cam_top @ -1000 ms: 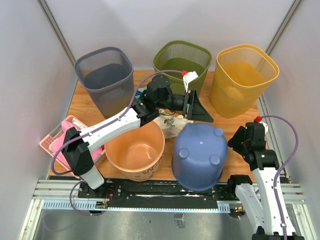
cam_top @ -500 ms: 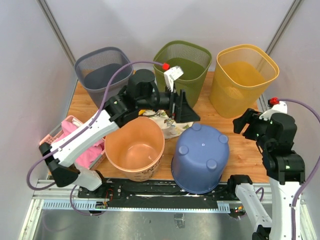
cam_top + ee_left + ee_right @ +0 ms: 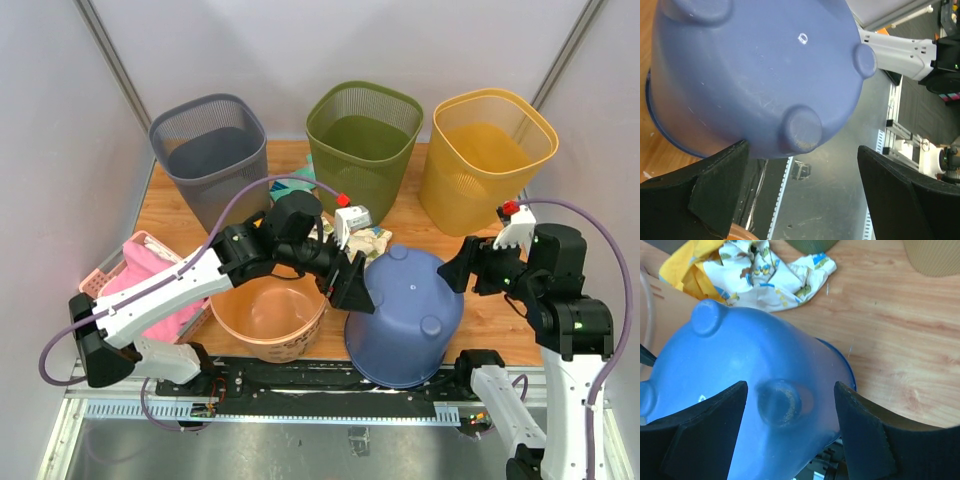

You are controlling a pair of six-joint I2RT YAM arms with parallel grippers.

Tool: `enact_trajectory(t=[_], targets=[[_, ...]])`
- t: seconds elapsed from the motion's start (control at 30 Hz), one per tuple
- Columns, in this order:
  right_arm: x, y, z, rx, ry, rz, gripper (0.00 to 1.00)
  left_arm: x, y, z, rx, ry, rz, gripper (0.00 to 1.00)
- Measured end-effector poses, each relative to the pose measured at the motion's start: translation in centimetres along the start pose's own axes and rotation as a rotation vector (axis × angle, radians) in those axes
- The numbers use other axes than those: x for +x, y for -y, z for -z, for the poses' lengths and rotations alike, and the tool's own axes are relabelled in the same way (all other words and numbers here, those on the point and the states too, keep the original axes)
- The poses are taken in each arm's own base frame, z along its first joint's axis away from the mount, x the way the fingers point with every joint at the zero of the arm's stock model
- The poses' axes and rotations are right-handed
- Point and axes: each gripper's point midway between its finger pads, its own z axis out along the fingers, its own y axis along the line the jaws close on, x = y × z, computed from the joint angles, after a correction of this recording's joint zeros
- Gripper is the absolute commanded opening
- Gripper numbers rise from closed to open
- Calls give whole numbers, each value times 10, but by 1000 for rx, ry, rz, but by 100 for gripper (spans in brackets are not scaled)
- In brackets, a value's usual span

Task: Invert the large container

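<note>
The large blue tub stands bottom-up at the near edge of the table, slightly tilted, with its round feet facing up. It also shows in the left wrist view and the right wrist view. My left gripper is open at the tub's left side, its jaws either side of one foot without closing on it. My right gripper is open at the tub's right side, with another foot between its jaws. An orange tub stands upright to the left.
Grey, green and yellow mesh bins stand along the back. A pink basket sits at the left edge. A patterned cloth lies behind the blue tub. A metal rail runs along the near edge.
My left gripper has swung from the back of the table down to the blue tub's left side. My right gripper has moved in to its right side. The tub has shifted slightly.
</note>
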Motion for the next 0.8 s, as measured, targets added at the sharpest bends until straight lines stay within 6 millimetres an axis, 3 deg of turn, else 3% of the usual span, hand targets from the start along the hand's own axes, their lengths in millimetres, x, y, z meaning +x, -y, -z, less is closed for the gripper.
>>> enact_trajectory(t=[0.13, 0.43, 0.8], targets=[[14, 5, -4, 15, -53, -16, 72, 3, 3, -7, 21, -24, -10, 93], [5, 32, 2, 180, 21, -22, 72, -26, 8, -35, 96, 5, 15, 93], [-1, 84, 31, 530, 133, -100, 72, -86, -34, -100, 72, 62, 44, 95]])
